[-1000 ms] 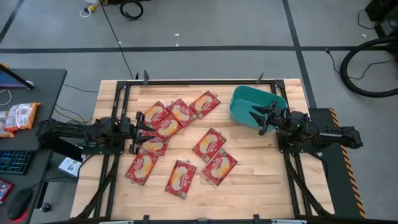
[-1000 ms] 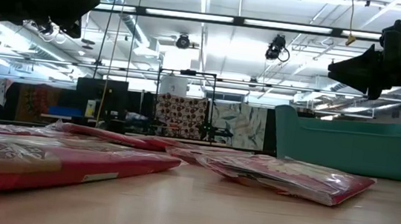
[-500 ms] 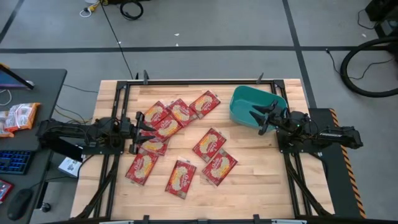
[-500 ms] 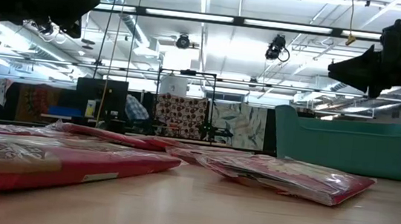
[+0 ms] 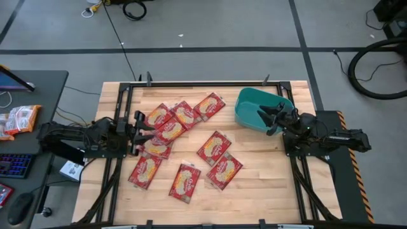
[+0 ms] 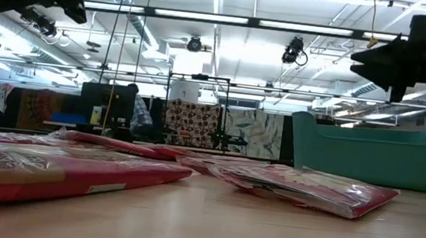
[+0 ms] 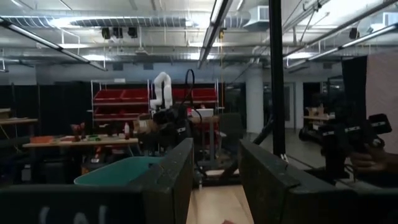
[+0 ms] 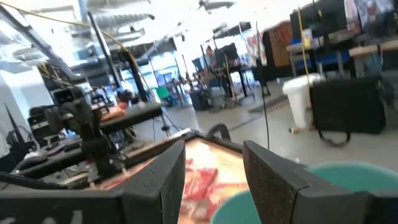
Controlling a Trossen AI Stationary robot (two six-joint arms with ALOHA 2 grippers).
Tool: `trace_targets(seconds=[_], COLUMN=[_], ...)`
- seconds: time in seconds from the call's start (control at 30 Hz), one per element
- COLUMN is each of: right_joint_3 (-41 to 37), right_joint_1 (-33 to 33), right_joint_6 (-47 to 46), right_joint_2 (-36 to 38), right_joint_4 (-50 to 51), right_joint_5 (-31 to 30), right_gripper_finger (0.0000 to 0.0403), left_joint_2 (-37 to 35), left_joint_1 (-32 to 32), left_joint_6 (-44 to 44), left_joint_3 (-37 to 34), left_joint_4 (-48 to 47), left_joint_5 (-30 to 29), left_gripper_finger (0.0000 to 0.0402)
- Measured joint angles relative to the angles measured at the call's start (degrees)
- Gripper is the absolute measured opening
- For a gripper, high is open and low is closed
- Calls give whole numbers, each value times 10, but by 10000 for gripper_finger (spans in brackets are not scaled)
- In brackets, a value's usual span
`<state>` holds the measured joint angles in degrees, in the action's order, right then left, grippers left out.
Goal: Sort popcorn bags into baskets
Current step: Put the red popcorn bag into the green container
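Note:
Several red popcorn bags (image 5: 184, 146) lie flat on the wooden table, some overlapping at its left centre; in the low view they show as flat red packets (image 6: 57, 168). The teal tub (image 5: 254, 105) stands near the far right corner, also seen as a teal tub (image 6: 372, 155) in the low view. My left gripper (image 5: 137, 133) hangs open above the left end of the bag cluster, pointing level toward the right. My right gripper (image 5: 267, 122) is open above the tub's near right rim, pointing left. The wrist views show left gripper (image 7: 214, 180) and right gripper (image 8: 214, 174) holding nothing.
A side desk left of the table holds paler orange-and-white packets (image 5: 19, 119), a keyboard and a mouse. Bare wood lies along the table's near edge (image 5: 254, 203). Black frame rails (image 5: 210, 83) border the far edge. A person (image 6: 138, 111) shows far off in the room.
My left gripper has risen, still showing at the low view's top left, and drawn back a little toward the table's left edge. My right gripper has tipped up to about level and risen slightly. The bags and the tub have stayed put.

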<state>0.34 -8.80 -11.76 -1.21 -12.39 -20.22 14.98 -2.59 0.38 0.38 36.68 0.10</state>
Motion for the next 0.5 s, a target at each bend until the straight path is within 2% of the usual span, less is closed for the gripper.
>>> trace_targets(seconds=[0.13, 0.2, 0.33, 0.5], right_joint_3=[0, 0, 7, 46], right_joint_1=[0, 0, 0, 0], right_joint_6=[-23, -57, -60, -28], right_joint_2=[0, 0, -10, -85], right_joint_4=[-26, -26, -34, -31], right_joint_5=[-25, -8, 59, 68], right_gripper_finger=[166, 166, 166, 166], left_joint_2=[0, 0, 3, 21], left_joint_1=[0, 0, 0, 0], left_joint_6=[3, 3, 3, 3], left_joint_3=[0, 0, 0, 0], left_joint_4=[9, 11, 7, 7], left_joint_5=[-26, -48, -95, -133], left_gripper_finger=[130, 130, 130, 130])
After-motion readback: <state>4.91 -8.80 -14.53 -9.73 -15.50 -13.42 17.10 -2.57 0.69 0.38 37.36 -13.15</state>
